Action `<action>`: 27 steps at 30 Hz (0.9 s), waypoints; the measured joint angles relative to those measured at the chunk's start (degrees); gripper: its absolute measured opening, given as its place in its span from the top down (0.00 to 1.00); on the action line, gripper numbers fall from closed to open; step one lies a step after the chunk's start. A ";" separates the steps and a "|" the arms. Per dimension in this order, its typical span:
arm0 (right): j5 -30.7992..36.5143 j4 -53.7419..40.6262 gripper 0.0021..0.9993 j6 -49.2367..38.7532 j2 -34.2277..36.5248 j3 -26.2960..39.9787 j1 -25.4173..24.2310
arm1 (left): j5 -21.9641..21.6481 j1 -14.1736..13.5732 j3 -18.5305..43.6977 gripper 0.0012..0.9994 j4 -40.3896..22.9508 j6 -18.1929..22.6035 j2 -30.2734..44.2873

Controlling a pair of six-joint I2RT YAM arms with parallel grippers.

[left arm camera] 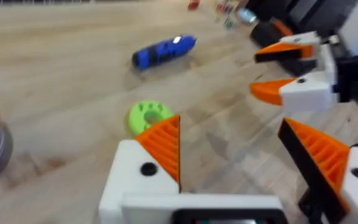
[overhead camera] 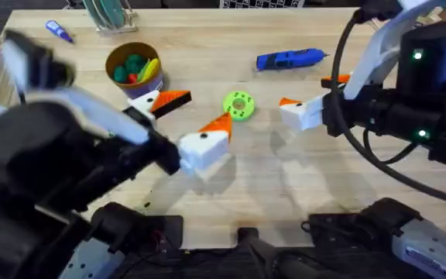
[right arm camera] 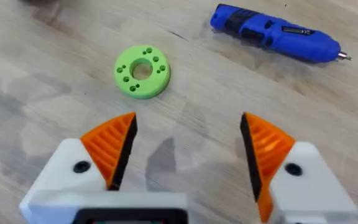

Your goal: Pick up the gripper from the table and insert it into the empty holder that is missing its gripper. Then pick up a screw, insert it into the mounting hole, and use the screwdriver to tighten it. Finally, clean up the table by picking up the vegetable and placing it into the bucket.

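Observation:
My left gripper [overhead camera: 194, 112] hovers open over the table's middle, and both of its white fingers carry orange ribbed tips [left arm camera: 163, 146]. My right gripper [overhead camera: 312, 90] is open too, also with both orange tips [right arm camera: 110, 146] on, and it faces the left one. The blue screwdriver [overhead camera: 289, 58] lies flat behind them; the right wrist view shows its metal tip [right arm camera: 272, 34]. The bucket [overhead camera: 113, 56] at the back left holds green, red and yellow toy pieces, and I cannot tell which is the vegetable. A loose gripper, an empty holder and a screw are out of view.
A lime-green round disc [overhead camera: 238, 105] lies on the wood between the two grippers [right arm camera: 142, 70]. A small blue pen-like tool [overhead camera: 58, 31] rests at the far left corner, and a rack [overhead camera: 111, 14] stands at the back edge.

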 joint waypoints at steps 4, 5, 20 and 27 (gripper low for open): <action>0.00 0.02 0.02 0.74 0.00 0.00 0.00 | -5.26 0.00 9.68 0.01 -11.17 0.16 14.28; 0.00 0.02 0.02 1.16 0.00 0.00 0.00 | -6.33 0.00 11.44 0.01 -12.67 0.26 16.53; -0.02 0.02 0.02 6.00 0.00 0.00 0.00 | -13.86 0.12 22.91 0.01 -17.80 0.16 39.14; -0.02 0.02 0.02 6.34 0.02 0.00 0.00 | -20.52 11.00 22.93 0.01 -25.43 -9.12 42.40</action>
